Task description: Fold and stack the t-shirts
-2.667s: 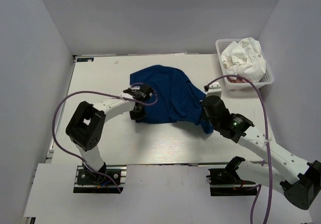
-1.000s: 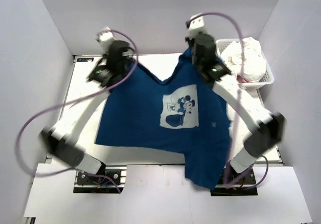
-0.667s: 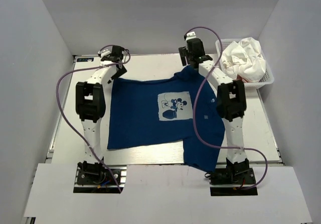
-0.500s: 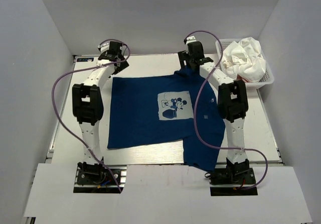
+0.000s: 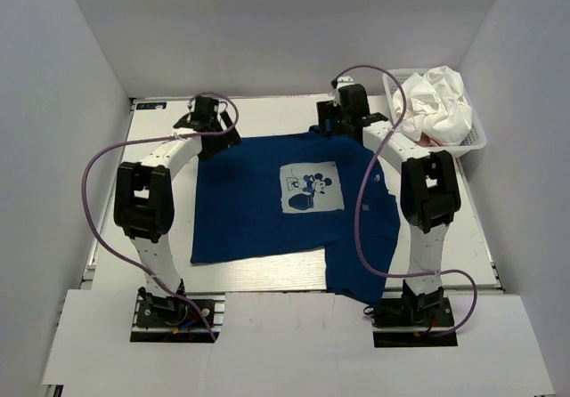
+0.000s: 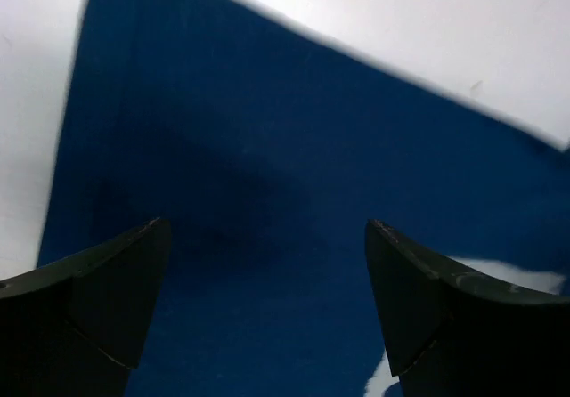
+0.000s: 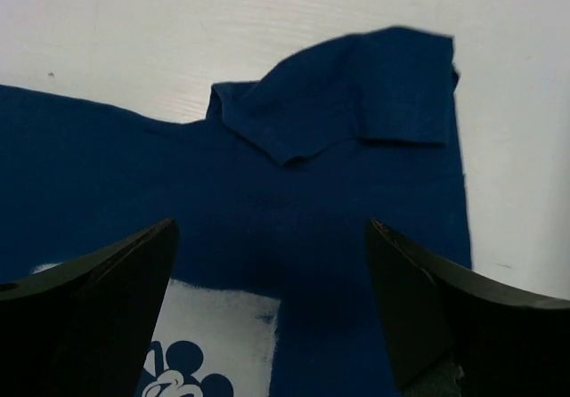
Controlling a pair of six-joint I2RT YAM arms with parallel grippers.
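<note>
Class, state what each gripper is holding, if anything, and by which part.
Nothing is held. The left gripper and the right gripper are both open above the navy t-shirt, which lies spread out beneath them.

The spread t-shirt [image 5: 258, 210] lies flat in the middle of the tabletop [image 5: 258, 277], print side up, its collar end to the right and its hem to the left. Its near right corner reaches past the tabletop's near edge. The left jaws hang over its far left corner, and the right jaws over its far right shoulder, where the sleeve [image 7: 356, 103] is folded over. The basket [image 5: 426, 154] sits at the far right corner, apart from the shirt, with bundled t-shirts [image 5: 436, 99] inside.
</note>
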